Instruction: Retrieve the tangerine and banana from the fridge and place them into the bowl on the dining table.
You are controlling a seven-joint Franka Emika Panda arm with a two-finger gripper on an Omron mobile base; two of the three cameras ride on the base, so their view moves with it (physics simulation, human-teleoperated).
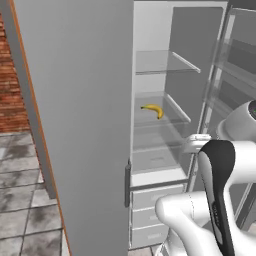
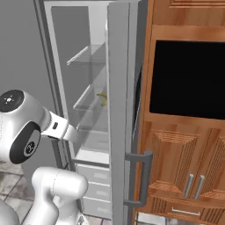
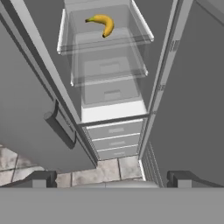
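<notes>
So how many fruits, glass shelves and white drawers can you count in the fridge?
Banana: 1
Glass shelves: 3
White drawers: 3
Total: 7, all inside the open fridge.

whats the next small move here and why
Probably reach the hand forward and up toward the banana: the fridge stands open, the banana lies alone on a glass shelf, and the hand is open, empty and well short of it.
</notes>
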